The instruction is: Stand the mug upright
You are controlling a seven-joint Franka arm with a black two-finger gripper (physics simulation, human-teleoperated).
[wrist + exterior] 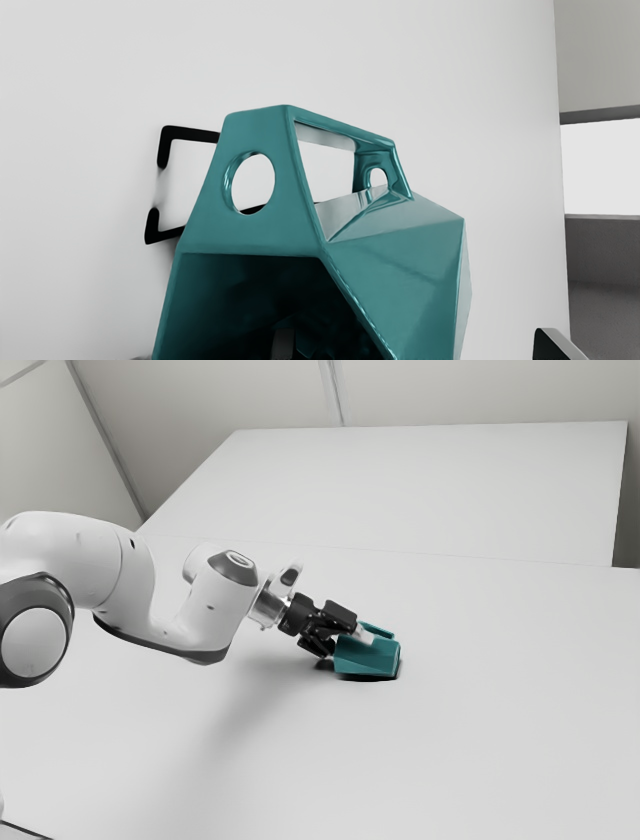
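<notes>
Pale grey walls (pixel 250 395) stood across the upper part of the exterior view, behind our broad white table (pixel 500 680). Our white arm (pixel 70 555) reached in from the exterior view's left, and its soft shadow (pixel 235 705) fell across the table toward the lower left of the frame.

Just right of the exterior view's centre, we had the teal mug (pixel 368 659) lying on its side on the table, with its angular handle (pixel 379 630) on the upper side and its mouth toward our black gripper (pixel 345 637).

We held the fingers well apart, astride one side wall of the mug. In the wrist view one finger (pixel 283 345) stood in the mug's dark mouth, while the other finger (pixel 552 345) was outside, with a gap between it and the faceted wall. We had nothing clamped between them. We could also see round holes in the two ends of the handle, and a black angular shadow (pixel 190 134) beside it.
</notes>
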